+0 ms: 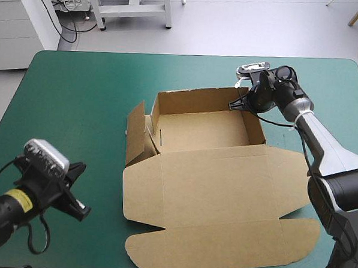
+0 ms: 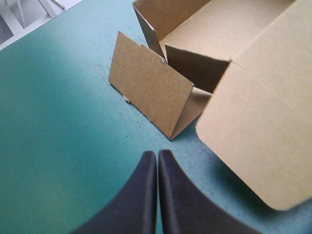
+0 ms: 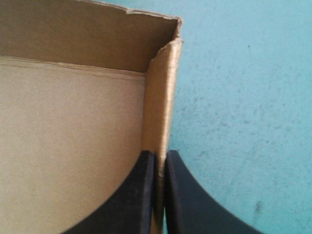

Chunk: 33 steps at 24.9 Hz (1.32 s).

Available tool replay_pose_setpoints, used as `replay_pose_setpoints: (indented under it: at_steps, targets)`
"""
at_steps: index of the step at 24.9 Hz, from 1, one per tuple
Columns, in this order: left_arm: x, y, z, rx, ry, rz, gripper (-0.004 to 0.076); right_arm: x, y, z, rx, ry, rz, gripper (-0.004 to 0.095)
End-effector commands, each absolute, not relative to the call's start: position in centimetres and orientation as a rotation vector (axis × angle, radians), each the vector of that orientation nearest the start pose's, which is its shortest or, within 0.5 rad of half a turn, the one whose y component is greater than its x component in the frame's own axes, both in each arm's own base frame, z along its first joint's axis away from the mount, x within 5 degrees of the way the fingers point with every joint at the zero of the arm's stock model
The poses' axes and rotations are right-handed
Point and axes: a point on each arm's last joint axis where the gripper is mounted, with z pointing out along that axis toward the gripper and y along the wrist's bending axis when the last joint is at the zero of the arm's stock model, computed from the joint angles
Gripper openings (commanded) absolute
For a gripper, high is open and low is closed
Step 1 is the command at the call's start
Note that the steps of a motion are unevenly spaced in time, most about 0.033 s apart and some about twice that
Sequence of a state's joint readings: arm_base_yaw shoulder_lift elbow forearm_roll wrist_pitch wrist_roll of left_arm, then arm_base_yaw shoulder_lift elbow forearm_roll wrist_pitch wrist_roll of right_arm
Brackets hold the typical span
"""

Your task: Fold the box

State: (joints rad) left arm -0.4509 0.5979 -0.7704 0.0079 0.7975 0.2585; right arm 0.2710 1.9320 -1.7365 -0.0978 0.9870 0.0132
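Note:
The brown box (image 1: 218,190) lies mid-table as an open tray with its lid flat toward the near edge. Far wall (image 1: 199,100) and right wall stand raised. At the tray's far right corner my right gripper (image 1: 240,104) is shut on the box. In the right wrist view the black fingers (image 3: 160,157) pinch the top of the right wall (image 3: 163,97), one inside and one outside. A loose left flap (image 1: 136,132) stands angled outward, also seen as a flap (image 2: 151,90) ahead of my left gripper (image 2: 157,154). That left gripper (image 1: 80,192) is shut and empty over the teal-green cover, front left.
The lid's rounded tuck flap (image 1: 221,250) reaches close to the table's near edge. Bare teal-green cover (image 1: 79,99) spreads left of the box and beyond its far wall. A white cabinet (image 1: 23,18) stands past the far left corner.

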Motion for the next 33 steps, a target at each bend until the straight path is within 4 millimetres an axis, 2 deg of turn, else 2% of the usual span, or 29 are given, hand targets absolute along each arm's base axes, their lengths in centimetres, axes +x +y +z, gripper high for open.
replay_pose_setpoints:
  at_steps: [1, 4, 7, 9, 14, 18, 22, 24, 26, 29, 33]
  targets:
    - [6.9, -3.6, 34.7, 0.673, 1.866, -0.174, -0.0008, 40.6, 11.0, 28.4, -0.448, 2.732, -0.020, -0.0022]
    - [3.8, -2.4, 32.8, 0.640, 1.803, -0.219, -0.0008, 40.9, 11.1, 28.5, -0.452, 2.693, -0.015, -0.0022]
    - [2.7, -1.8, 31.4, 0.611, 1.801, -0.233, -0.0008, 41.0, 11.1, 29.0, -0.453, 2.674, -0.027, -0.0010]
    - [2.6, -1.6, 30.9, 0.596, 1.808, -0.234, -0.0008, 41.1, 11.1, 30.5, -0.445, 2.651, -0.024, 0.0041]
    - [2.6, -1.6, 30.9, 0.600, 1.813, -0.224, -0.0008, 40.9, 11.0, 35.8, -0.415, 2.553, -0.003, 0.0277]
    - [2.6, -1.6, 30.7, 0.605, 1.827, -0.220, -0.0008, 39.2, 10.8, 39.7, -0.391, 2.454, 0.055, 0.0423]
    - [2.4, -1.5, 30.4, 0.610, 1.871, -0.221, -0.0008, 35.2, 9.6, 44.9, -0.367, 2.321, 0.059, 0.0458]
    - [2.4, -1.5, 30.4, 0.609, 1.869, -0.221, -0.0008, 34.1, 9.3, 46.2, -0.361, 2.287, 0.063, 0.0458]
    - [2.4, -1.5, 30.4, 0.609, 1.870, -0.221, -0.0008, 33.3, 9.1, 46.9, -0.357, 2.267, 0.066, 0.0458]
    - [2.5, -1.5, 30.1, 0.598, 1.881, -0.230, -0.0008, 33.0, 9.0, 46.9, -0.357, 2.269, 0.065, 0.0458]
    - [2.5, -1.5, 30.1, 0.599, 1.883, -0.229, -0.0008, 33.7, 9.2, 45.2, -0.368, 2.326, 0.061, 0.0458]
